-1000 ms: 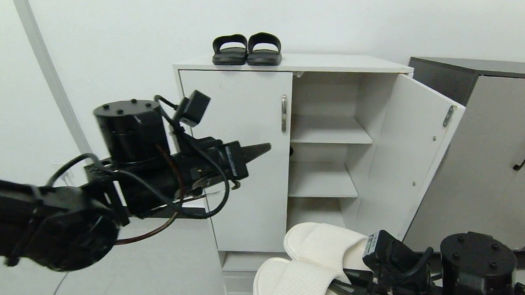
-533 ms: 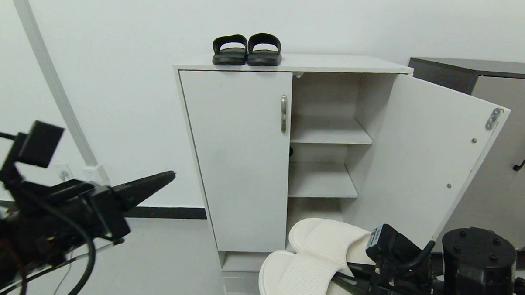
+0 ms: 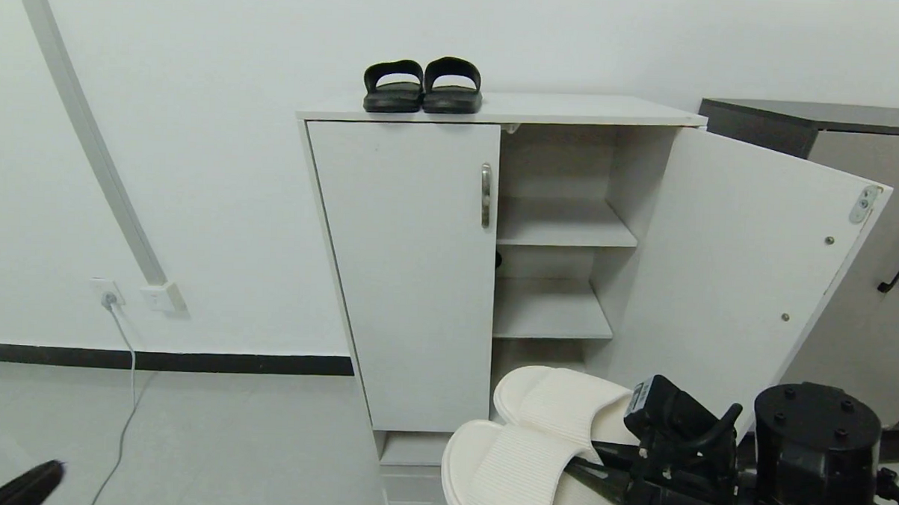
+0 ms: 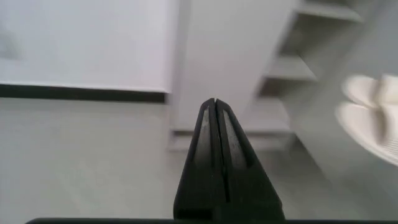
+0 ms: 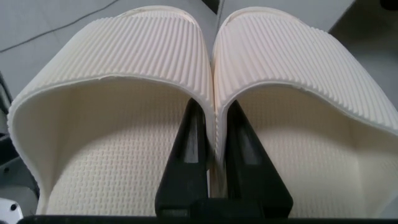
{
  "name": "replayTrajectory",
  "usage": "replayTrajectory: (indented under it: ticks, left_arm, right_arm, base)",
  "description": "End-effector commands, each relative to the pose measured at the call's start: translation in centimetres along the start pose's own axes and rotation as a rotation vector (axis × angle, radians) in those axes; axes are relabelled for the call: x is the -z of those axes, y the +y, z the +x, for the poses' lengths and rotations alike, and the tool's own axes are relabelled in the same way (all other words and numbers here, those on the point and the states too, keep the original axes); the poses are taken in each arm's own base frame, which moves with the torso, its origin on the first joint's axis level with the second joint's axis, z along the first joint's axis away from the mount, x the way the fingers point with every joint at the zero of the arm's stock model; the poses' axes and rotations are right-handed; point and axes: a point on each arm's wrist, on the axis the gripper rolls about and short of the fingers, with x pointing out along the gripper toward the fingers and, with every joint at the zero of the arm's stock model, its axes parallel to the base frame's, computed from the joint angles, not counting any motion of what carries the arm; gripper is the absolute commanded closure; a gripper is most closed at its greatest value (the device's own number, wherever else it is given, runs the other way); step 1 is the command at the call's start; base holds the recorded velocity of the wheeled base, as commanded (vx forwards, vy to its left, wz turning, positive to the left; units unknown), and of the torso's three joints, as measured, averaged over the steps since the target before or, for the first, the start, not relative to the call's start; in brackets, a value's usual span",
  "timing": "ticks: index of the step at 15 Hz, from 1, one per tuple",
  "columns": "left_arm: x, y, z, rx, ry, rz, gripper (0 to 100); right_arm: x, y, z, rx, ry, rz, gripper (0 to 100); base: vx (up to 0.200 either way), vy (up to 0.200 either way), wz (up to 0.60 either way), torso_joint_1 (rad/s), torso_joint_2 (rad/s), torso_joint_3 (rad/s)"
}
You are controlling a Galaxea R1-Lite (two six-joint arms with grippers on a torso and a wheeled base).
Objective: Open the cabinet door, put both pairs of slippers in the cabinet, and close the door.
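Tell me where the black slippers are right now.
In the head view the black slippers sit side by side on top of the white cabinet, toward its left end, directly above the closed left door.

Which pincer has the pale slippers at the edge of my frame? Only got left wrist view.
Observer: The right pincer. It has one finger inside each of the cream ribbed foam slippers and is shut on their two inner walls, holding the pair low in front of the cabinet opening.
Operator: Where's the other pair?
Observer: The black rubber slide slippers sit side by side on top of the white wooden cabinet, above its shut left door.
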Motion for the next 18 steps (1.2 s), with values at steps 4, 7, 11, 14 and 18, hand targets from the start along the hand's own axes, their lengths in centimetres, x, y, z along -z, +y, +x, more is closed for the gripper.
replayTrajectory:
  ticks: [4,7,11,14,18]
  left_arm:
    - [6.0,0.9,-3.8,-0.319,-0.241,0.088,100]
    - [7.8,0.8,-3.3,-0.172,-0.122,0.114,100]
    - [7.8,0.9,-3.6,0.022,-0.155,0.176,100]
    - [8.0,1.0,-3.9,-0.07,-0.212,0.162,100]
    - [8.0,0.9,-3.9,-0.026,-0.207,0.165,100]
  right_arm:
    - [-0.4,-0.8,0.7,0.063,-0.008,0.015,100]
    - [-0.7,-0.9,0.9,0.069,-0.019,0.028,100]
    - [-0.5,-1.0,1.4,0.084,-0.004,0.03,100]
    - [-0.5,-1.0,1.5,0.11,0.001,0.032,100]
    - [-1.4,-0.5,3.1,0.253,-0.01,0.064,100]
  base:
    - [0.0,0.0,0.0,0.0,0.0,0.0]
    - [0.0,0.0,0.0,0.0,0.0,0.0]
    - [0.0,0.0,0.0,0.0,0.0,0.0]
    - [0.0,0.0,0.0,0.0,0.0,0.0]
    - [0.0,0.0,0.0,0.0,0.0,0.0]
